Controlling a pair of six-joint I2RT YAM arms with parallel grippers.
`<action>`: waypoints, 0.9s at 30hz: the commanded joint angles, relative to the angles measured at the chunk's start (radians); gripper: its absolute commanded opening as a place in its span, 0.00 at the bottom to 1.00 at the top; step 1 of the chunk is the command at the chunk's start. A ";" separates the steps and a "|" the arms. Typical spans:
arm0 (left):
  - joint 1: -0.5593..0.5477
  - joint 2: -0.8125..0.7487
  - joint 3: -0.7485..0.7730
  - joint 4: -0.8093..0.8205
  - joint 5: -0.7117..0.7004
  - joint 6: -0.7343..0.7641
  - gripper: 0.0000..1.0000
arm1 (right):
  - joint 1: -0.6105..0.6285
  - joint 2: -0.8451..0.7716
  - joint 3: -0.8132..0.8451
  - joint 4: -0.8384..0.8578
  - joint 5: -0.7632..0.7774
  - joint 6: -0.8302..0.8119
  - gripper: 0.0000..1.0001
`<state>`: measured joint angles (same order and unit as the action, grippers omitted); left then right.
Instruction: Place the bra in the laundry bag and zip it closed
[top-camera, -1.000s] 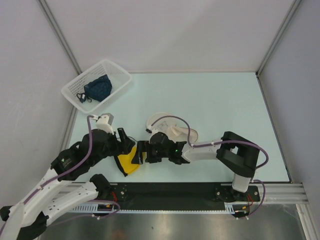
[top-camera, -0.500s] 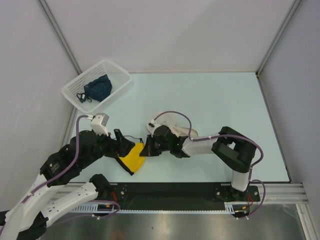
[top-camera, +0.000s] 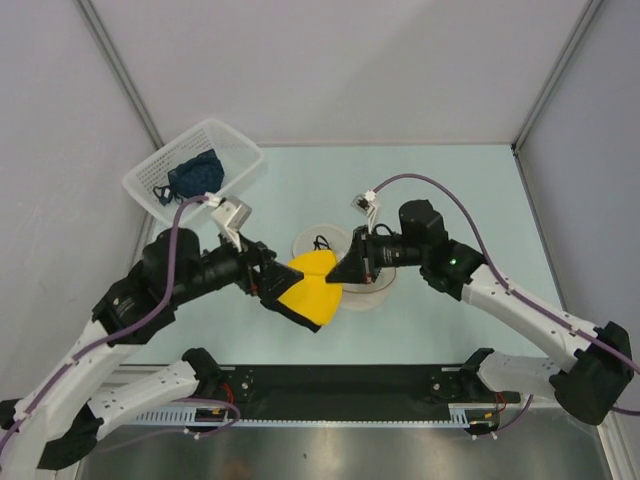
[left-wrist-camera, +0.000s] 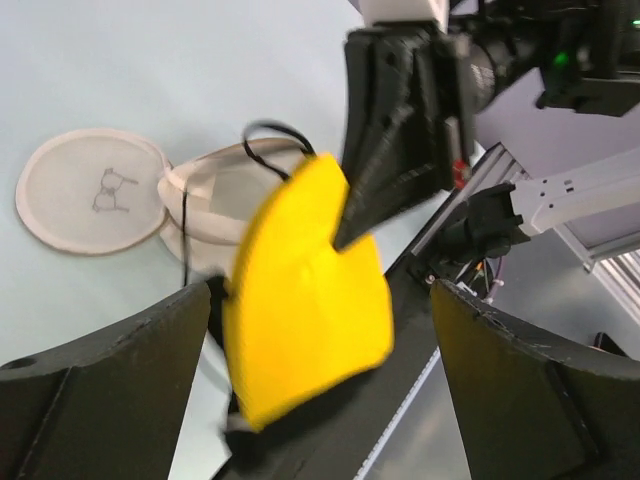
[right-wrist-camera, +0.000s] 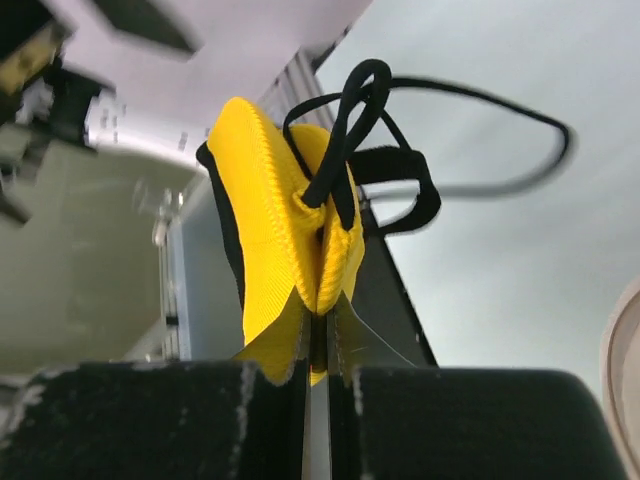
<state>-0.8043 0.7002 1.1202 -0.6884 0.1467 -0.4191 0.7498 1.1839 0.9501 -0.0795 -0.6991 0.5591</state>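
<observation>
Right pincer (right-wrist-camera: 318, 335) clamped on the bra's (top-camera: 312, 290) edge. Bra is up off the bench (top-camera: 450, 200), beside the laundry bag (left-wrist-camera: 205, 210) — bag open, lid (left-wrist-camera: 90, 190) flipped aside. Left pincer (left-wrist-camera: 320, 290) wide, jaws either side of the bra.

I've got the bra (top-camera: 308, 292) up off the table now: bright yellow, folded in half, black straps (right-wrist-camera: 350, 130) looping loose. Below it the cream mesh laundry bag (top-camera: 371, 298) lies open, lid (left-wrist-camera: 95, 190) flipped flat alongside, drawing facing up.
</observation>
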 joint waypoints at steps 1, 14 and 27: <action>0.005 0.088 0.118 0.087 0.068 0.117 0.97 | -0.009 -0.075 0.068 -0.312 -0.171 -0.191 0.00; -0.003 0.188 -0.028 0.148 0.591 0.106 0.91 | -0.007 -0.218 0.075 -0.509 -0.339 -0.398 0.00; -0.107 0.289 -0.131 0.420 0.738 -0.081 0.91 | 0.092 -0.156 0.151 -0.580 -0.341 -0.475 0.00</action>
<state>-0.9020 0.9806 1.0138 -0.4221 0.7872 -0.4114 0.8047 1.0206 1.0466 -0.6426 -1.0328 0.1101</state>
